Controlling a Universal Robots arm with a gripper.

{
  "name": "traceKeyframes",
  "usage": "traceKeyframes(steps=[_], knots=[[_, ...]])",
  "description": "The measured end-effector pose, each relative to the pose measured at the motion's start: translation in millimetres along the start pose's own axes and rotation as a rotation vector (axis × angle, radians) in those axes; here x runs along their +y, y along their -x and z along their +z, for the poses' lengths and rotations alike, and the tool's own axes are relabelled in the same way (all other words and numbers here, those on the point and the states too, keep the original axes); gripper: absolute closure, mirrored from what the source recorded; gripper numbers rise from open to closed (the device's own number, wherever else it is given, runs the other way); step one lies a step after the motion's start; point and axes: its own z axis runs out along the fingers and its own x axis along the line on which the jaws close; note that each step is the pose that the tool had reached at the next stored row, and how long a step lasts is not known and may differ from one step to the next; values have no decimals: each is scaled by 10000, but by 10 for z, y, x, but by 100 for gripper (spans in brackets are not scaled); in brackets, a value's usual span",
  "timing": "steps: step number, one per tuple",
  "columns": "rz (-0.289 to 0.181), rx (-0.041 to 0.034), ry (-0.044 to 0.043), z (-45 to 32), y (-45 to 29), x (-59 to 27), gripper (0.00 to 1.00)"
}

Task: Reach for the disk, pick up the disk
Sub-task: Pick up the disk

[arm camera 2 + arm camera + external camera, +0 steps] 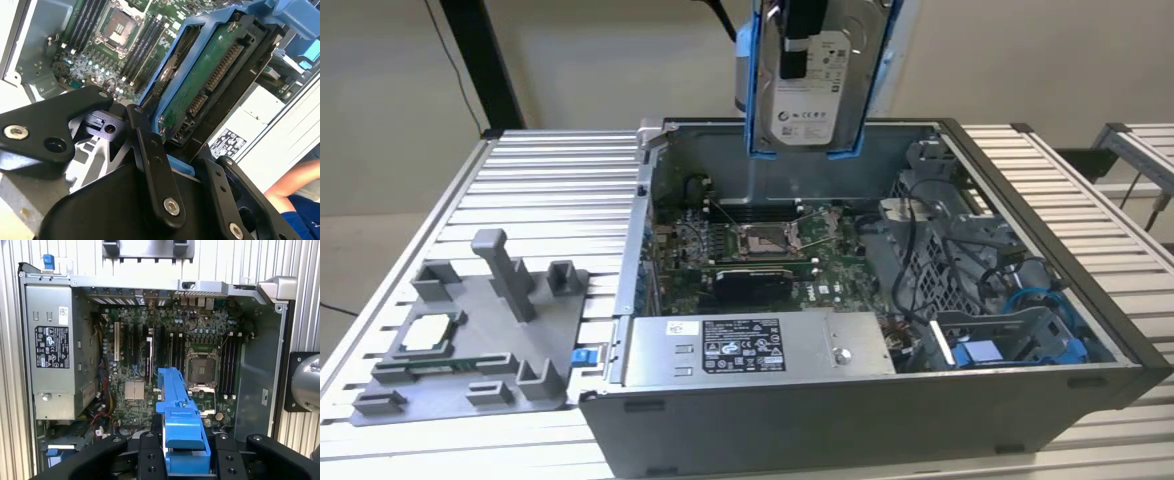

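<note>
End effector (185,460) was seen pinching the disk (807,85) by its flat faces, held upright in the air above the open computer case (1067,330). Nothing was found between disk and case. Beneath were seen the green motherboard (165,355) with its bare CPU socket (200,367), and the boxy grey power supply (55,345). A grey fixture (480,340) was seen on the ribbed metal desk (560,190). The end effector was cut off in the exterior view.

Blue-railed silver disk (809,85), upright, aloft above the open case
</note>
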Motion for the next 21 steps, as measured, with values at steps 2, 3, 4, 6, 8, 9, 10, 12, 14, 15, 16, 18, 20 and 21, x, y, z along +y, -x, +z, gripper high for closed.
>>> traceKeyframes(steps=[2,3,4,6,8,9,10,12,14,15,16,18,20,21], knots=[[0,0,5,0,-32,-11,100],[1,0,7,0,-47,-17,100],[1,0,10,0,-62,-25,100],[1,0,18,0,-91,-39,100],[2,0,24,0,-120,-54,100],[2,0,27,0,-135,-61,100],[1,0,30,1,-149,-68,100],[2,0,36,1,-177,-83,100],[2,0,42,2,-204,-98,100],[3,-1,45,2,-218,-106,100],[3,1,49,2,-231,-114,100],[4,0,56,3,-257,-129,100],[3,0,63,4,-282,-145,100],[4,0,66,4,-295,-153,100]])
